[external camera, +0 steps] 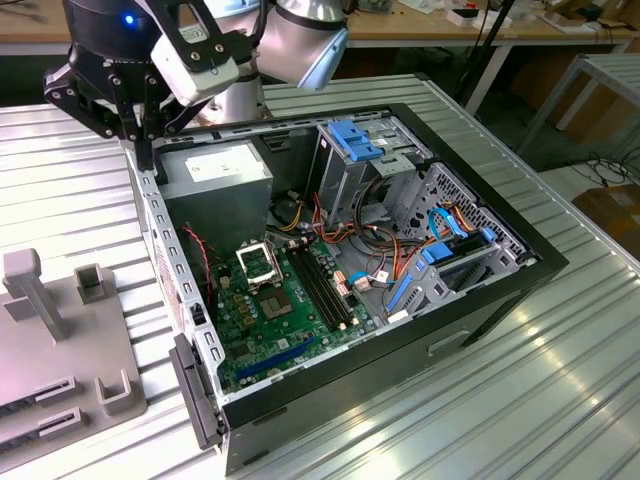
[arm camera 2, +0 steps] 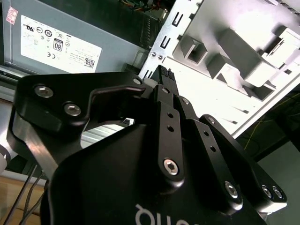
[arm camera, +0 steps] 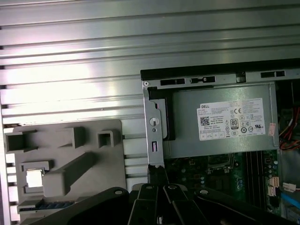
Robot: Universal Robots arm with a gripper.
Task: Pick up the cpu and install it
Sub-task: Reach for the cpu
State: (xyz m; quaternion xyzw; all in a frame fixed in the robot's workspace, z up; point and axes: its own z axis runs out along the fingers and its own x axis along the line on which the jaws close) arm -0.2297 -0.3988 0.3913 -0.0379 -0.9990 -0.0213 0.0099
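Ribbed metal table (external camera: 560, 400) carries 1 open computer case (external camera: 500, 300), laid on its side, likely so the 1 socket (external camera: 258, 262) faces up. Beside it, 1 grey fixture (arm camera: 65, 159) cradles the 1 cpu (arm camera: 35, 178) flat in a recess, presumably for pickup. Jaws hang pressed together, empty, over the case's edge, apart from the cpu.

Bright glare on ribbed table (arm camera: 70, 75)
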